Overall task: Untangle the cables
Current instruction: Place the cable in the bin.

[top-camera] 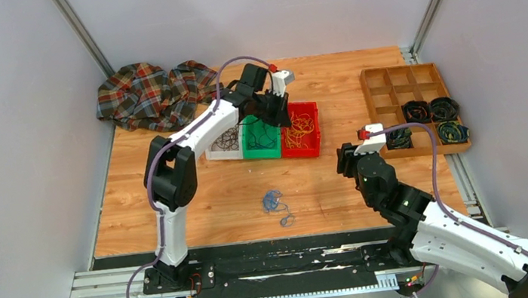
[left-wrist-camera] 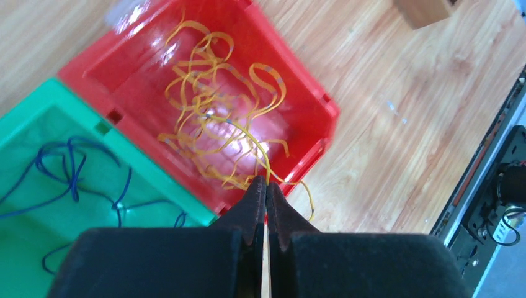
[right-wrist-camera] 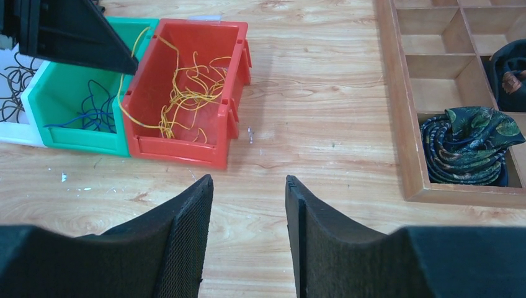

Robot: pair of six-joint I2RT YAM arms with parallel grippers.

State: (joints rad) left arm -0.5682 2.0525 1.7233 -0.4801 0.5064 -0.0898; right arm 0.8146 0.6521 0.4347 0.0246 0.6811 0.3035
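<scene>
A small clump of blue cables (top-camera: 275,202) lies on the wooden table in front of the arms. Three bins stand behind it: a white bin (top-camera: 218,155) with black wires, a green bin (top-camera: 261,151) with blue wires (left-wrist-camera: 74,180), and a red bin (top-camera: 304,150) with yellow wires (left-wrist-camera: 205,105). My left gripper (left-wrist-camera: 267,184) hangs over the red bin's left edge, shut on one yellow wire (left-wrist-camera: 251,139) that arcs up out of the pile; in the top view the left gripper (top-camera: 276,113) shows above the bins. My right gripper (right-wrist-camera: 248,183) is open and holds nothing, over bare table right of the bins.
A wooden compartment tray (top-camera: 389,76) sits at the right, with dark coiled bundles (right-wrist-camera: 468,146) in its near cells. A plaid cloth (top-camera: 151,93) lies at the back left. Grey walls close in both sides.
</scene>
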